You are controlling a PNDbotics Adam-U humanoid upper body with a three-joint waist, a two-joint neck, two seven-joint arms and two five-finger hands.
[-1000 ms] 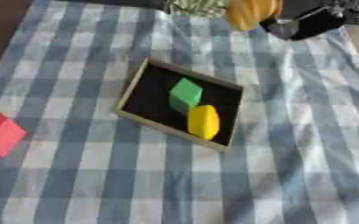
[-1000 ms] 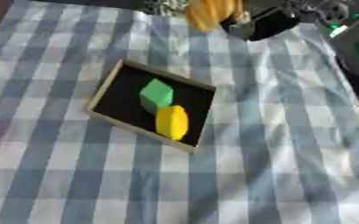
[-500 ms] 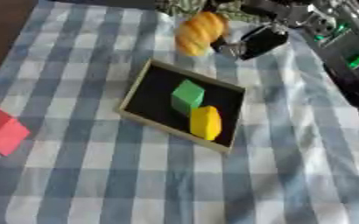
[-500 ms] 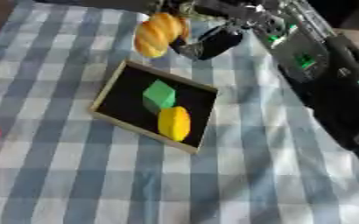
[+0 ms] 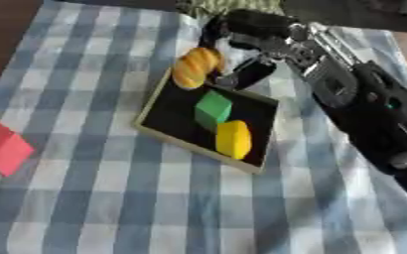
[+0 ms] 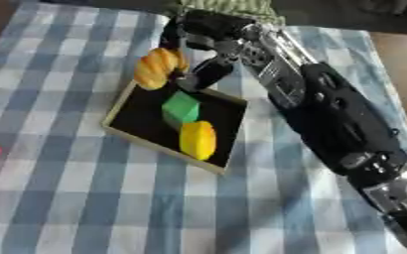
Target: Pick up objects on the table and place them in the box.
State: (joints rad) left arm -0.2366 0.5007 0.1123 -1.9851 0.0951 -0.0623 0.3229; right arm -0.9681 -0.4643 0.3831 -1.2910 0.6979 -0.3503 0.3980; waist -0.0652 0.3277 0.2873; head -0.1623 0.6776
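The right hand (image 5: 246, 47), its fingers partly lost in blur, curls around an orange-yellow ridged object (image 5: 196, 67) at the far corner of the shallow box (image 5: 164, 136). Inside lie a green cube (image 5: 212, 107) and a yellow piece (image 5: 233, 139). A red block (image 5: 3, 149), cut off in the right eye view, sits well left on the checked cloth (image 5: 111, 208). No writing is legible.

Blue-and-white checked tablecloth (image 5: 111, 208) covers most of table, slightly wrinkled near right edge. Dark brown tabletop (image 5: 3, 30) bare at far left corner and again at far right corner. Green-striped fabric (image 6: 233, 10) at far edge. Beyond it, dark, indistinct.
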